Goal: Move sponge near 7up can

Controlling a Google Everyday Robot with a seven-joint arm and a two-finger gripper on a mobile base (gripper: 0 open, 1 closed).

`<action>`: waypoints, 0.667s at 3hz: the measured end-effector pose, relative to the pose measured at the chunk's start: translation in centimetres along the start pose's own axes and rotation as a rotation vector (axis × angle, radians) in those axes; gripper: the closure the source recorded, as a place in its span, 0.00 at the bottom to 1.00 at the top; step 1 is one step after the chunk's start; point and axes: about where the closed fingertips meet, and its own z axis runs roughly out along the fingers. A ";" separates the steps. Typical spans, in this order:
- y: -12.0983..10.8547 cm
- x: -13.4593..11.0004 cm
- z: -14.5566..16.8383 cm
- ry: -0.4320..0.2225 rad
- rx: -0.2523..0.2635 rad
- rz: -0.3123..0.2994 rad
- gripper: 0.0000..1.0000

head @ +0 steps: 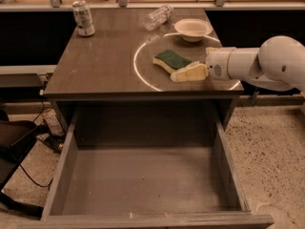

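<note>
A white robot arm [267,63] reaches in from the side over a dark table [95,66]. Its pale gripper [188,73] sits low over the tabletop near the front edge, lying level and pointing across the table. Whether the gripper is spread or pressed together cannot be told, and nothing can be seen pinched in it.

The sponge [171,60] lies flat on the table right at the gripper's tip, green side up, with its yellow foam edge facing the gripper. The two are so close that it is unclear whether they touch. Both sit inside a thin bright ring of light [135,63] on the tabletop.

The can [84,18] stands upright well beyond the sponge, at the far back corner of the table from the gripper, well apart from both.

A white bowl [193,28] sits near the gripper, toward the back edge. A clear bottle [158,16] lies on its side just past the bowl, also at the back.

Below the gripper, under the tabletop, a wide drawer [143,180] stands pulled open.
</note>
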 end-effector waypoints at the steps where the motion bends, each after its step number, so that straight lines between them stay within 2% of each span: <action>1: -0.2 -0.3 2.3 -0.019 -0.031 0.006 0.00; 2: 0.1 0.0 3.8 -0.030 -0.051 0.028 0.00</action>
